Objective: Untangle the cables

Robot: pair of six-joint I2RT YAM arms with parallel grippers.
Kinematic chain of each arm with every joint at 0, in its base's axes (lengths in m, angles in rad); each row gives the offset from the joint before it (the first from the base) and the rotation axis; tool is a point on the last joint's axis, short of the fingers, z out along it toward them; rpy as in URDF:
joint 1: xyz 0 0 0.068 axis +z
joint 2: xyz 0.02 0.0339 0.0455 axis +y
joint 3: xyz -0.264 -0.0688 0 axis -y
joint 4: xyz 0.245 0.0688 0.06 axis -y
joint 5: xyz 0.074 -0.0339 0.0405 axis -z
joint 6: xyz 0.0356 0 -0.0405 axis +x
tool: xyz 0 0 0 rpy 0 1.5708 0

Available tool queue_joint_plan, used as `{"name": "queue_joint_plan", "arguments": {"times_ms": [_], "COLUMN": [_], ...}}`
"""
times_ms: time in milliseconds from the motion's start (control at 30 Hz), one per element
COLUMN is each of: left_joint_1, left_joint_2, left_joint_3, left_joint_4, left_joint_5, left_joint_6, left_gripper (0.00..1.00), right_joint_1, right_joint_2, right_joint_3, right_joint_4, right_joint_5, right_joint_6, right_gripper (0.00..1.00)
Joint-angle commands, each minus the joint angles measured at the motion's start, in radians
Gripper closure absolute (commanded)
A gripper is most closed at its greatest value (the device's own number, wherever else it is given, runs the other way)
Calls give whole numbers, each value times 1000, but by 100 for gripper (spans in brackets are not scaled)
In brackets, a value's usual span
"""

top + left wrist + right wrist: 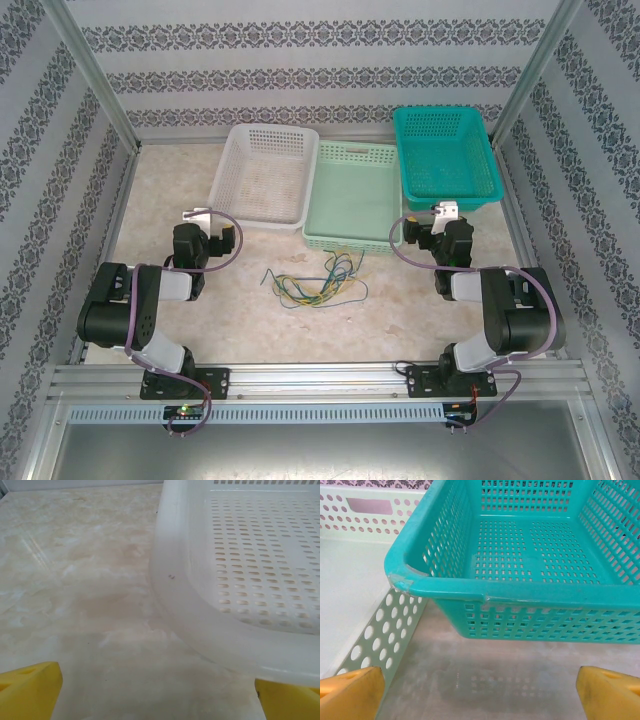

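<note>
Noting cables (315, 282) lying between left gripper (198, 214) and right gripper (445, 210), nearer than both, long axis running left-right. We are seeing 2 pincers released, empty, roughly equidistant.

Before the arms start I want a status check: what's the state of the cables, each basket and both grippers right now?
cables: tangled in one bunch on the table, untouched.
white basket: upright, empty.
light green basket: upright, empty.
teal basket: empty, left edge overlapping the light green basket.
left gripper: open, holding nothing.
right gripper: open, holding nothing.
</note>
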Motion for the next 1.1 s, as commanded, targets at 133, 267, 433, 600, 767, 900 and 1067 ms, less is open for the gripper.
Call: {"name": "queue_joint_plan", "arguments": {"times_ms": [133, 267, 433, 600, 767, 900, 1067], "left_joint_1": [15, 16, 15, 14, -7, -71, -93], "left_joint_2": [1, 1, 1, -32, -202, -381, -594], "left_joint_3": [11, 11, 11, 36, 222, 208, 195], "left_joint_4": [34, 33, 34, -43, -563, -738, -910], "left_joint_5": [13, 12, 12, 8, -135, -240, -129], "left_joint_6": [-5, -5, -5, -3, -165, -250, -355], "left_gripper": [0, 0, 0, 0, 0, 0, 0], "right_joint_1": [-3, -4, -5, 10, 16, 87, 109], "right_joint_2": [0, 0, -1, -70, -279, -412, -551], "right_joint_3": [15, 15, 15, 42, 145, 203, 230], "right_joint_4": [16, 16, 15, -80, -574, -886, -1128], "right_joint_5": [-22, -22, -21, 16, 17, 56, -52], "right_joint_6": [23, 25, 26, 20, 132, 152, 374], "right_gripper": [2, 2, 2, 4, 9, 12, 16]}}
